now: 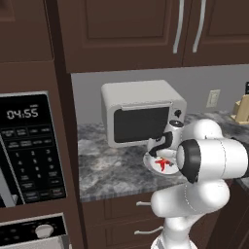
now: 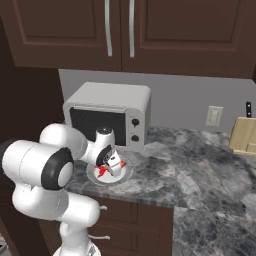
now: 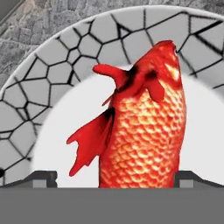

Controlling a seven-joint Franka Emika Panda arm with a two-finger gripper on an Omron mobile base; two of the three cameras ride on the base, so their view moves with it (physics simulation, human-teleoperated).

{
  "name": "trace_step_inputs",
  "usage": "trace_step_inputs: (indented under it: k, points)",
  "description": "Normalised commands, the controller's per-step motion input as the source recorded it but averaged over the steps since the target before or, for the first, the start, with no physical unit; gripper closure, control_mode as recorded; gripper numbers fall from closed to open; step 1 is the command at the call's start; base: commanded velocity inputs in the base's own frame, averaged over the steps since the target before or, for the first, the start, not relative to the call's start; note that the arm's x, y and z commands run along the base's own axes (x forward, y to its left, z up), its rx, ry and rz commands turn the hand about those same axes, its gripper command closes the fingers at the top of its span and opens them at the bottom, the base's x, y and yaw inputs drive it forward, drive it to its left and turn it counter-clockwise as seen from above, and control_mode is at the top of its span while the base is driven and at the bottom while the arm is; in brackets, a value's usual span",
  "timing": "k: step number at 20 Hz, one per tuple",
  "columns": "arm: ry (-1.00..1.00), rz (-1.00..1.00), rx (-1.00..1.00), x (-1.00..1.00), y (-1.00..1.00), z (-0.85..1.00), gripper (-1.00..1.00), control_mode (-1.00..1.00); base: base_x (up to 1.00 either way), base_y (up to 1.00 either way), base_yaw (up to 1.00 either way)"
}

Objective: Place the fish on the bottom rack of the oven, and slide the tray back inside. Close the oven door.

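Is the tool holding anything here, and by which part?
Nothing is held. The tool is open, its tips either side of the fish on the plate.

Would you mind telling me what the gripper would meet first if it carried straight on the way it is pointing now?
Most likely the fish: it lies on the plate directly between the open gripper fingertips. How much gap remains is hard to judge.

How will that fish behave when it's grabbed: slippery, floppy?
The fish looks rounded and scaly, so it may slip between the open tool's tips, which straddle its body. Its thin fins look likelier to bend than its thick body. Lying loose on the smooth plate, it could slide if nudged.
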Motion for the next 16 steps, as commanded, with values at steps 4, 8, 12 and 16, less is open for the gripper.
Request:
trace_step_inputs:
  k: [4, 8, 12, 16]
  points:
    - [0.0, 0.0, 0.0, 0.09, 0.0, -0.2, 1.0, -1.0, 0.0, 0.0, 0.0]
    - [0.0, 0.0, 0.0, 0.0, 0.0, 0.0, 1.0, -1.0, 0.0, 0.0, 0.0]
    - [-0.07, 0.0, -0.01, -0.4, 0.0, 0.23, 1.0, -1.0, 0.0, 0.0, 0.0]
    - [-0.21, 0.01, -0.07, -0.79, -0.02, 0.97, 1.0, -1.0, 0.0, 0.0, 0.0]
